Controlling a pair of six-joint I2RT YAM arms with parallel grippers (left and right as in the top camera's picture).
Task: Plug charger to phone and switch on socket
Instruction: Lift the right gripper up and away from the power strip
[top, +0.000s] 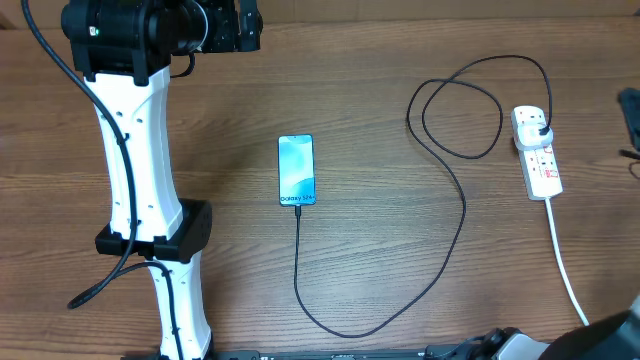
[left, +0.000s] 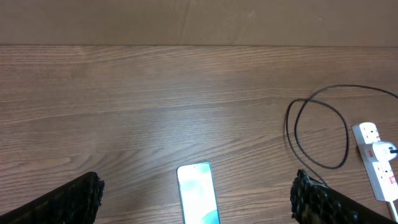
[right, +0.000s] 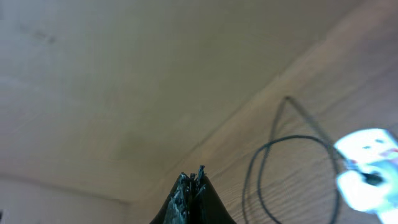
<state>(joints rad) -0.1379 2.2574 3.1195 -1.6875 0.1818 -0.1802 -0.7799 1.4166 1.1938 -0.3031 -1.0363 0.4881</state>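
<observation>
Brown wood-grain desk (top: 380, 80), mid-task: the slim black-edged turquoise-screen phone (top: 296, 170) lies flat near centre. The long thin black charger cable (top: 463, 215) appears to meet its lower edge, then runs in a wide curve and a loop to its white plug (top: 541, 128), seated in the second outlet of the narrow white plastic power strip (top: 541, 165) at right. My read: plug-in looks done, switch yet to do. Whether the small red switch marks show on or off, I can't tell at this res. My left tool (left: 196, 202) hangs high up beyond the phone w/ fingers spread wide, holding nothing. My right tool (right: 193, 186) has its tips pressed together, empty, w/ the strip in sight off to one side. Risks from here, imo: the strip looks light and lies loose on the desk, so an off-centre push on a switch could skid or twist it instead of clicking. That drag could tug the cable and pull the connector from the phone. A low approach could also snag the cable loop beside the strip, or its thick white cord (top: 565, 270). Pressing the wrong outlet's switch is another way to miss.
</observation>
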